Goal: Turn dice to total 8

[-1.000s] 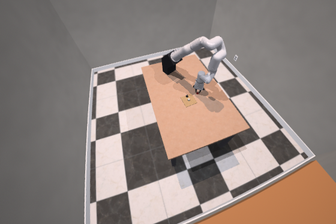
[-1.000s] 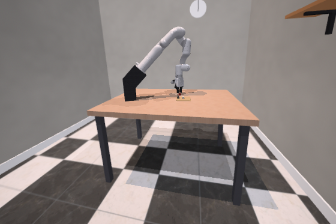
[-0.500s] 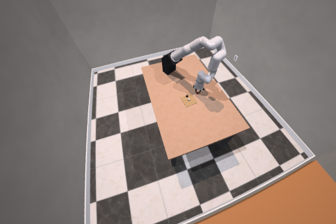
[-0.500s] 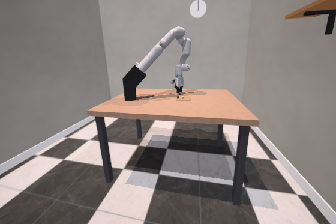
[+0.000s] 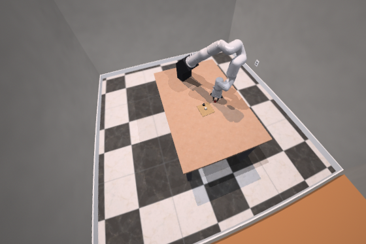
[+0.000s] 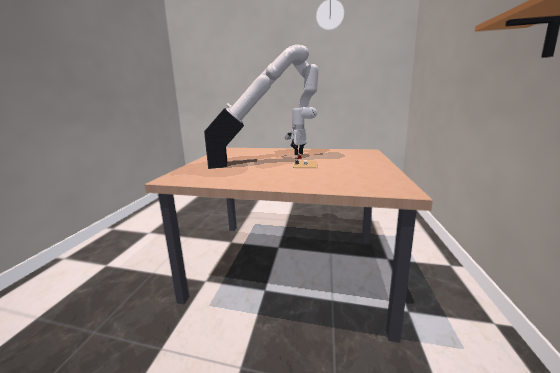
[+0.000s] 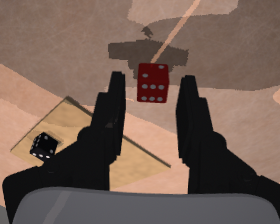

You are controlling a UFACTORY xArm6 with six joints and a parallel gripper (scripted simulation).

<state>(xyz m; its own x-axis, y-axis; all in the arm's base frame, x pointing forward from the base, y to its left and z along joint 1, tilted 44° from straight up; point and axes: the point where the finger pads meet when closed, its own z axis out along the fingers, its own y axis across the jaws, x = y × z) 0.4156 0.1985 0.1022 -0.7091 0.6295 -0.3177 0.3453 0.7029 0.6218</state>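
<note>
A red die [image 7: 153,82] with white pips lies on the bare table just beyond the mat's edge. It also shows in the top view [image 5: 215,100]. My gripper [image 7: 152,91] hangs low over it, partly open. The fingers stand on either side of the die with a gap on each side and hold nothing. The tan mat lies flat to the left of the fingers and also shows in the top view [image 5: 205,110]. A black die [image 7: 44,146] sits on it near its edge. A white die [image 5: 205,108] sits near the mat's middle and is hidden in the wrist view.
The arm's black base [image 5: 183,70] stands at the table's far end. The arm's shadows fall on the table around the red die. The table's right edge [image 5: 251,108] is some way beyond the gripper.
</note>
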